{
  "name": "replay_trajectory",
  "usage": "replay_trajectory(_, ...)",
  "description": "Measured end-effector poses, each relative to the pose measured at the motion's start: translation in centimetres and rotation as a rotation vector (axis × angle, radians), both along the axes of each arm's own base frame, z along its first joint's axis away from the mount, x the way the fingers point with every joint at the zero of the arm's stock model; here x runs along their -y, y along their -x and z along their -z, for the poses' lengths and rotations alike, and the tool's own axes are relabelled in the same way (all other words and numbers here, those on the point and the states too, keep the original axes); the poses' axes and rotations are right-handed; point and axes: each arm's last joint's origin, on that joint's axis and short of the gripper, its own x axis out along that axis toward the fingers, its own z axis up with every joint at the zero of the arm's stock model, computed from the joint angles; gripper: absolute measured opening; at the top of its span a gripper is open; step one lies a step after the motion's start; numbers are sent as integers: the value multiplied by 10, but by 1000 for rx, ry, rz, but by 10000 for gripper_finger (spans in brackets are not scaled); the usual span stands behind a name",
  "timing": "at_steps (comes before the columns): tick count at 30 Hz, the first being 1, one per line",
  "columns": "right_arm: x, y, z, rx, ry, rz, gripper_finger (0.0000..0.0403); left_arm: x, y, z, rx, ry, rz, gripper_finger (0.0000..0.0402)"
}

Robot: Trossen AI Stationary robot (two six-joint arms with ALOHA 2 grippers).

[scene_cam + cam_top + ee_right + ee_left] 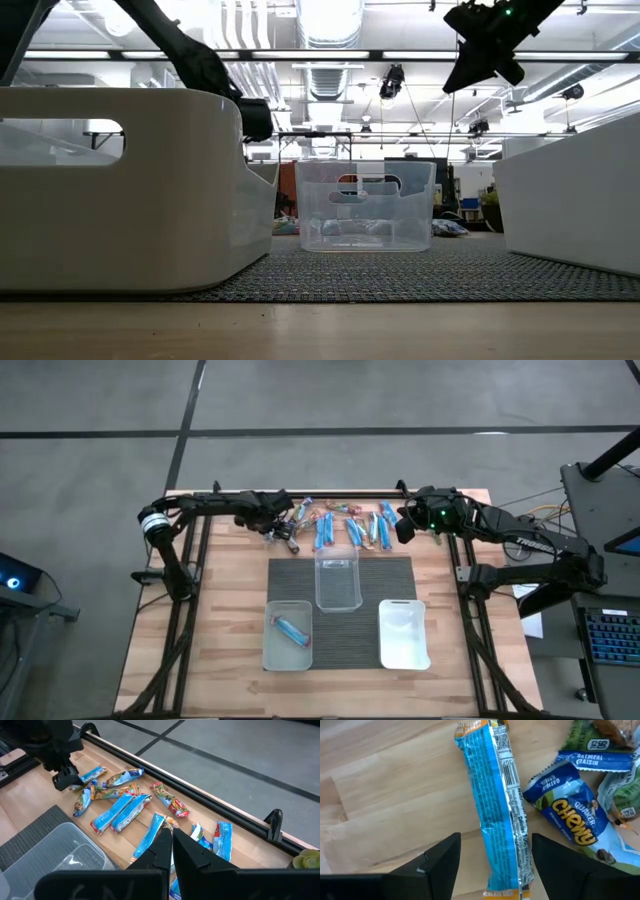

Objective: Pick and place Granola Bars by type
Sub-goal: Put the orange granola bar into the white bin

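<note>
Several granola bars (350, 525), mostly blue with some orange and red ones, lie scattered along the table's far edge; they also show in the right wrist view (125, 810). My left gripper (492, 870) is open above the left end of this row, pointing steeply down. Its fingers stand on either side of one blue bar (497, 805) that lies flat on the wood, without touching it. A blue Chewy bar (570, 815) lies beside it. My right gripper (167, 847) hangs shut above the row's right end (405, 525), holding nothing.
Three tubs stand on a dark mat (395, 575): the near left one (272, 650) holds a blue bar (291, 628); the others are the middle one (338, 600) and the near right one (404, 650). A black rail (200, 800) runs along the far edge.
</note>
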Motion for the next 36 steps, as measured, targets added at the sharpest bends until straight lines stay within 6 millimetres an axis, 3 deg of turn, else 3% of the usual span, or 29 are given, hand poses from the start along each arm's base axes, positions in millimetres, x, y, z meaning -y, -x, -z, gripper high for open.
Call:
replay_trajectory(9, 0, 0, 0, -1, 2, -1, 9, -9, 6, 0, 34, 37, -13, 225)
replay_trajectory(22, 0, 0, 0, -1, 2, -1, 9, -11, 3, 15, 26, 96, -13, 225)
replay_trajectory(36, 0, 0, 0, -1, 2, -1, 9, -11, 3, 15, 28, 99, -13, 223)
